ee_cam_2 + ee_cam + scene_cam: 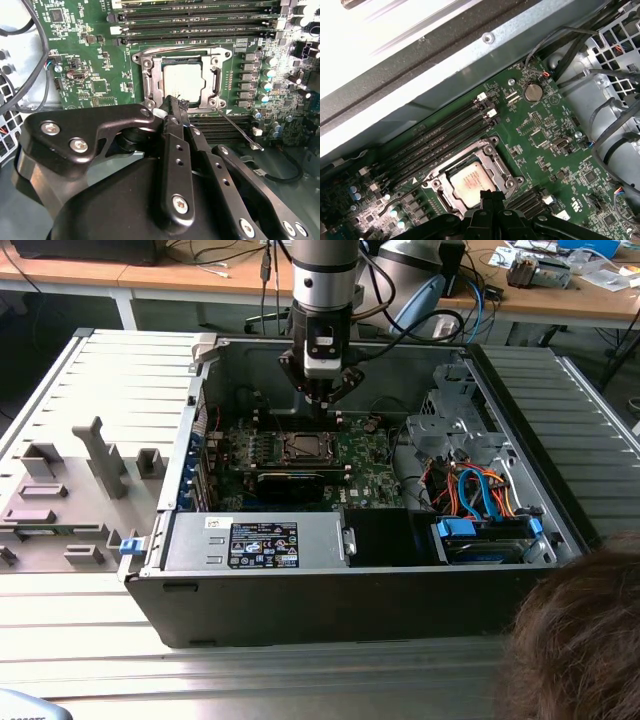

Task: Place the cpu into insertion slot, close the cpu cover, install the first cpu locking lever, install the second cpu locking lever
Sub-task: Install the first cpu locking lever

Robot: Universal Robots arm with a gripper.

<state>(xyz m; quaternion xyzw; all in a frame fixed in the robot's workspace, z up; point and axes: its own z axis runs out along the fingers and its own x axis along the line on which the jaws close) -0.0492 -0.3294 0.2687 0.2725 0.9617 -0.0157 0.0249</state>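
Wooden desks and cables fill the background of the exterior view, where an open computer case (350, 570) lies on a ribbed grey counter (90, 570) and the gripper (322, 405) hangs just above the insertion slot (303, 447).

In the second wrist view the cpu (182, 82) sits in the socket under the closed cpu cover (152, 82). The fingers (172, 112) look pressed narrow together, holding nothing I can see. One locking lever (240, 131) juts out loose; a careless descent could bend it.

In the first wrist view, memory slots (440, 142) lie just beside the socket and could be scraped.

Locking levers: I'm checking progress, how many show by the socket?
2: one lever lies along the cpu cover edge; the other lever angles away from its corner.
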